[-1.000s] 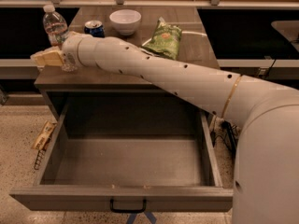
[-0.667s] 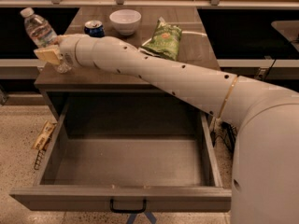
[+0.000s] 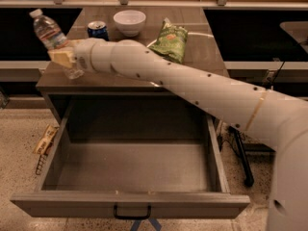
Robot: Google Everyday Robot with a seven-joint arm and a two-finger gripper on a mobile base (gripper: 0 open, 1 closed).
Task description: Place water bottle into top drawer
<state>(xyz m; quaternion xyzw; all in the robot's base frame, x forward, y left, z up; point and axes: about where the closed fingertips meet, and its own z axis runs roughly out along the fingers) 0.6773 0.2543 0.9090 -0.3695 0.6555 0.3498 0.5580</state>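
Note:
The water bottle [image 3: 48, 32] is clear with a white cap and a pale label with red marks. It is tilted, cap toward the upper left, over the table's front left corner. My gripper [image 3: 62, 58] is shut on the bottle's lower half, with tan fingers [image 3: 58, 57] around it. The white arm reaches in from the right across the table. The top drawer [image 3: 130, 203] is pulled fully open below the tabletop, with a black handle [image 3: 132, 214] on its front panel. Nothing lies inside it.
On the tabletop [image 3: 202, 57] stand a blue soda can [image 3: 98, 30], a white bowl [image 3: 129, 22] and a green chip bag [image 3: 169, 41]. A packet [image 3: 44, 139] in a wire holder hangs beside the drawer's left wall. Black stand legs [image 3: 240, 158] are on the floor at the right.
The bottle went from upright to tilted in my gripper. It swung out to the left, then came back a little to the right. The drawer stayed open.

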